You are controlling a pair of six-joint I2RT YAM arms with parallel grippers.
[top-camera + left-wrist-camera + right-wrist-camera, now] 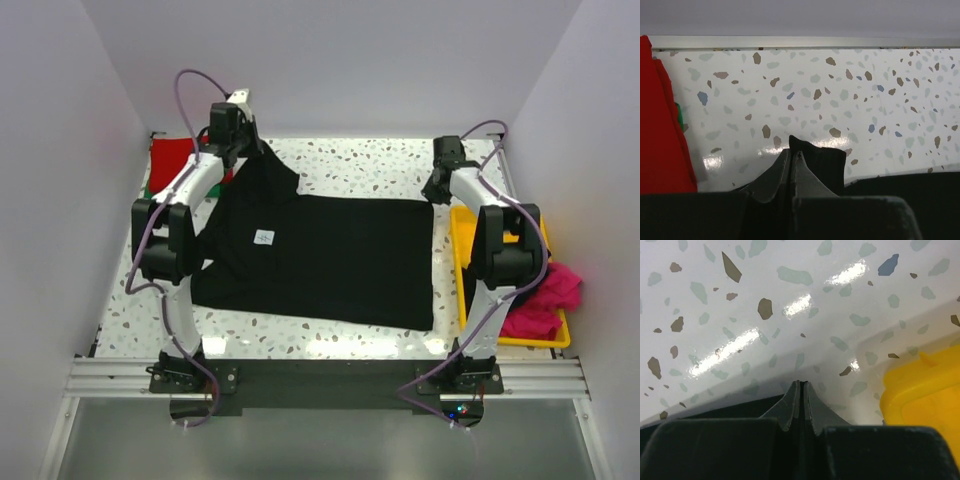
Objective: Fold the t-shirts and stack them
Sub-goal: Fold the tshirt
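White-and-black left arm (190,190), at nine o'clock, and right arm (487,200), at three, trail looping purple cables (183,95); the left hand (799,155) and right hand (801,387) taper to dark grey fingers (790,407).

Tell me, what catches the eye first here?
A black t-shirt lies spread across the speckled table, its far left part held up by the closed left gripper. Bright colours frame it: a pink t-shirt in the yellow tray at right, a red t-shirt in the far left corner.
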